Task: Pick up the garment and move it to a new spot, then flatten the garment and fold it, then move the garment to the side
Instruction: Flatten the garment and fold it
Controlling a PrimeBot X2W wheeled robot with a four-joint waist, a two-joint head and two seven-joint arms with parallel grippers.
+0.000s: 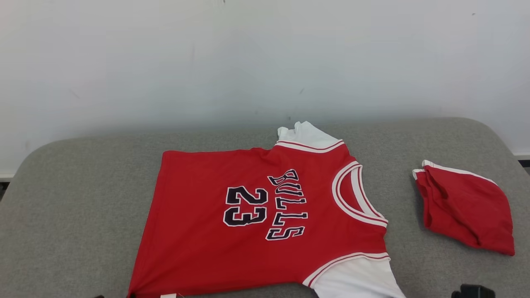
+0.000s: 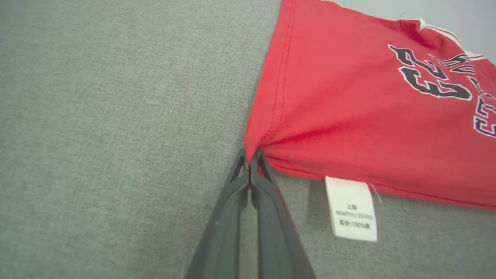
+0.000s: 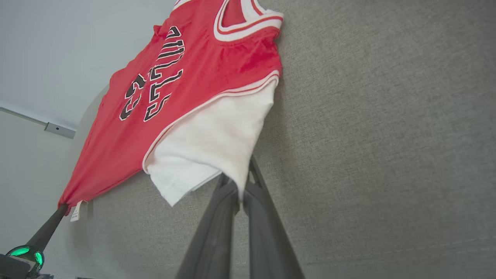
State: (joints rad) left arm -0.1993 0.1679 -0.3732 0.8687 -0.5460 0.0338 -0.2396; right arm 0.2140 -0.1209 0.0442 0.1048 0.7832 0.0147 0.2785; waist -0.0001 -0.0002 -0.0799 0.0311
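You've got the jersey spread nearly flat, left gripper clamped on its hem corner, right gripper pinching the white sleeve — folding and setting aside remain.

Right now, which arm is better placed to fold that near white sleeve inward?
Right: the right gripper pinches the white sleeve, while the left gripper holds the jersey by its hem corner.
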